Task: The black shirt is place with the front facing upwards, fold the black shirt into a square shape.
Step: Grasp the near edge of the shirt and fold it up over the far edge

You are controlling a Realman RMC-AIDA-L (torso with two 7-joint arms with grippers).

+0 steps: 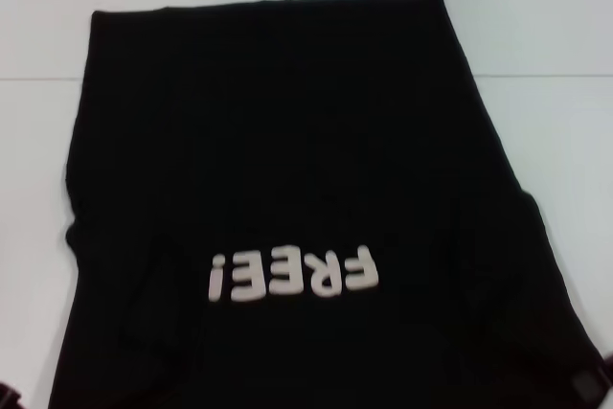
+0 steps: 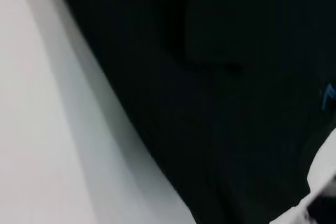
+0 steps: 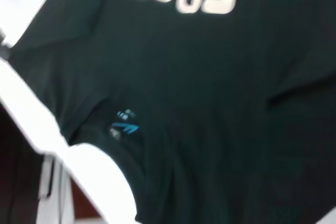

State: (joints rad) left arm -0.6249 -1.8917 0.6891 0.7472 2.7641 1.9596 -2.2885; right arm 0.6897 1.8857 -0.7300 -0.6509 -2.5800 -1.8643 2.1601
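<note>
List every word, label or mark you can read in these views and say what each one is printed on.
"FREE!": pale block lettering on the front of the large black cloth short-sleeved shirt, upside down in the head view.
Small blue neck label inside the shirt's collar: a blue mark with tiny pale characters above it, too small and blurred to read.
No other text is visible.

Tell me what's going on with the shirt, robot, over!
Black shirt flat on white table, "FREE!" lettering up, not folded yet. Neither gripper's fingers show. Nothing in the way.
</note>
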